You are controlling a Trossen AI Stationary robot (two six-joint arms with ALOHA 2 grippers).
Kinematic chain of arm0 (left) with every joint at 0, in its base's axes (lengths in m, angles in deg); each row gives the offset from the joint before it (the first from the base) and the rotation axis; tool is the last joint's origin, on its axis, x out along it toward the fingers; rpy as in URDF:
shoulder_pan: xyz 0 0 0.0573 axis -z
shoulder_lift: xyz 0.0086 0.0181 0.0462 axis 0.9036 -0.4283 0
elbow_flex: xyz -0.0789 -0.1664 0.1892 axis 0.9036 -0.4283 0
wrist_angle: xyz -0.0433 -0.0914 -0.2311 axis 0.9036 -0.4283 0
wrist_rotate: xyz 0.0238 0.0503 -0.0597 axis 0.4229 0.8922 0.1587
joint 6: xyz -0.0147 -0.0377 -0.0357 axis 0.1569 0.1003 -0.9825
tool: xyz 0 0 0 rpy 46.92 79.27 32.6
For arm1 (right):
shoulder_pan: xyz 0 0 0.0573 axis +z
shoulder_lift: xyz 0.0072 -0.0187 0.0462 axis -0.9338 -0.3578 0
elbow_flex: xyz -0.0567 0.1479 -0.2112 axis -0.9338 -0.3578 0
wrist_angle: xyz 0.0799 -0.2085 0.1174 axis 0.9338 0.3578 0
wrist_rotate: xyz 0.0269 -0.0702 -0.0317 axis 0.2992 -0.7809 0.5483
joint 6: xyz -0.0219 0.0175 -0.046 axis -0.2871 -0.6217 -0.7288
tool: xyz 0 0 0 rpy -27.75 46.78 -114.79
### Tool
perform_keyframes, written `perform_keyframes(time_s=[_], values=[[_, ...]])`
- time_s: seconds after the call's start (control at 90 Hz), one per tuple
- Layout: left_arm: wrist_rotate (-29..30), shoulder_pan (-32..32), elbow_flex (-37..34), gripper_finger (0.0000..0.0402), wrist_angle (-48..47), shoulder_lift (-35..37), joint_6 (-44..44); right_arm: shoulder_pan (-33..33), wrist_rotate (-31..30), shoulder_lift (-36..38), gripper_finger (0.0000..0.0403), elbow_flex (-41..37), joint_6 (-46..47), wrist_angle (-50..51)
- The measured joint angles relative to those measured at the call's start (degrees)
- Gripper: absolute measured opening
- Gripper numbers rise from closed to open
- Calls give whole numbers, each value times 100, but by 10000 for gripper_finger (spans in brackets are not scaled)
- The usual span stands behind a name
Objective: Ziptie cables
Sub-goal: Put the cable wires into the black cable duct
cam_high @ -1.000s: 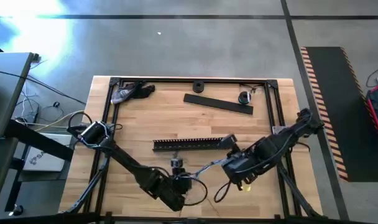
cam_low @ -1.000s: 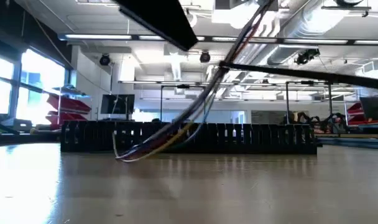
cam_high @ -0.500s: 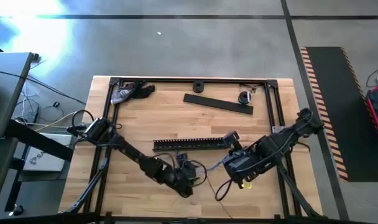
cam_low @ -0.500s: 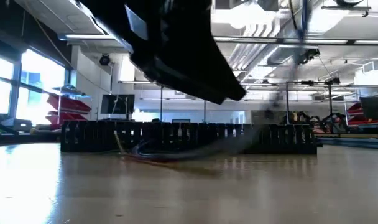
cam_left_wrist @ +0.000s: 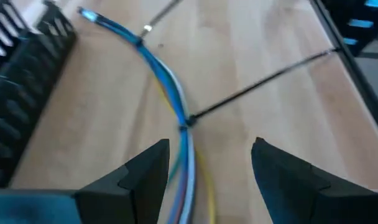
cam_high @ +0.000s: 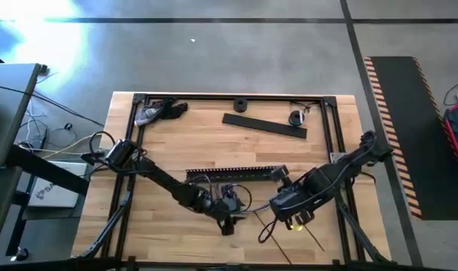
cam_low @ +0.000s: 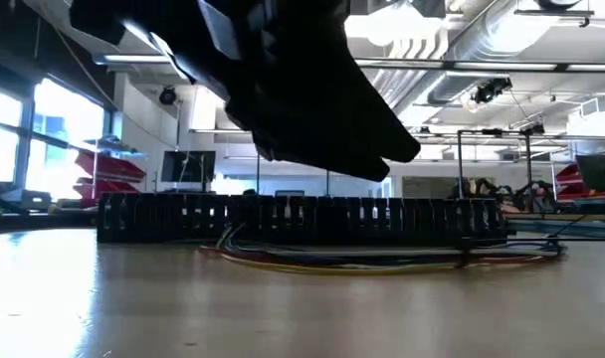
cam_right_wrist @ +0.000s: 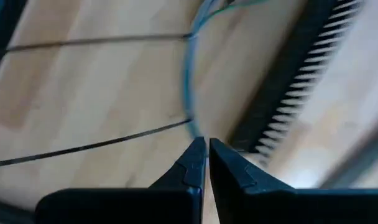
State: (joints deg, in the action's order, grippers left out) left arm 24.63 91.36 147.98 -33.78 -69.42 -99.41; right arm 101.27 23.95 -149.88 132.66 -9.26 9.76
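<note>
Worktop [cam_high: 176,150]: one, pale wood, with a black frame along its edges.

Arms: two, dark, both reaching to the front middle of the worktop.

Left hand [cam_left_wrist: 209,163]: one. It is over the worktop in front of the slotted strip, just above the cables. Its two fingers [cam_left_wrist: 139,177] stand wide apart, holding nothing; the bundle runs on the wood between them.

Right hand [cam_right_wrist: 206,163]: one. It is just right of the left hand, near the right end of the slotted strip. Its two fingers [cam_right_wrist: 192,163] are nearly closed, with only a thin gap between the tips. Whether a strand is caught there cannot be told.

Cables [cam_low: 382,261]: one loose bundle of several thin strands; an exact count cannot be made. Blue, grey, yellow and reddish strands show. In the low view the bundle lies flat on the worktop, just in front of the slotted strip and running along it. In the left wrist view it curves [cam_left_wrist: 176,106] across the wood beside the strip.

Zipties [cam_left_wrist: 263,81]: two seen around the bundle, thin and black, their long tails lying straight out over the wood. The right wrist view shows two thin dark lines on the wood, both of them [cam_right_wrist: 102,41] meeting the bundle.

Slotted strip [cam_high: 233,174]: one, black, long, lying across the middle of the worktop.

Flat strip [cam_high: 264,126]: one, black, near the back edge, well apart from the cables.
</note>
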Motion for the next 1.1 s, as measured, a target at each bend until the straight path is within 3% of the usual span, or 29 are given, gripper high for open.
perform_keyframes(time_s=[0.1, 0.333, 0.544, 0.711, 0.844, 0.956, 1.1], values=[[10, 101, 2, 207, -55, 0, -2, -57, 227, 387, 43, -1219, -8, -771], [15, 235, 4, 207, -248, 0, -199, -316, 108, 1150, 139, -3955, -794, -3117], [16, 230, 2, 207, -262, 0, -258, -929, -279, 1288, 161, -5430, -1347, -4458], [-72, 197, 2, 207, -263, 0, -257, -1449, 289, 1275, 144, -5819, -1683, -4961], [-116, 179, 2, 207, -254, 0, -232, -1820, 970, 1275, 91, -5925, -1757, -4949], [-203, 175, 2, 207, -256, 0, -149, -1830, 1239, 1260, 21, -5891, -1414, -4766], [-217, 146, 7, 207, -262, 0, -135, -1577, 1332, 1323, 5, -5616, -521, -4464]])
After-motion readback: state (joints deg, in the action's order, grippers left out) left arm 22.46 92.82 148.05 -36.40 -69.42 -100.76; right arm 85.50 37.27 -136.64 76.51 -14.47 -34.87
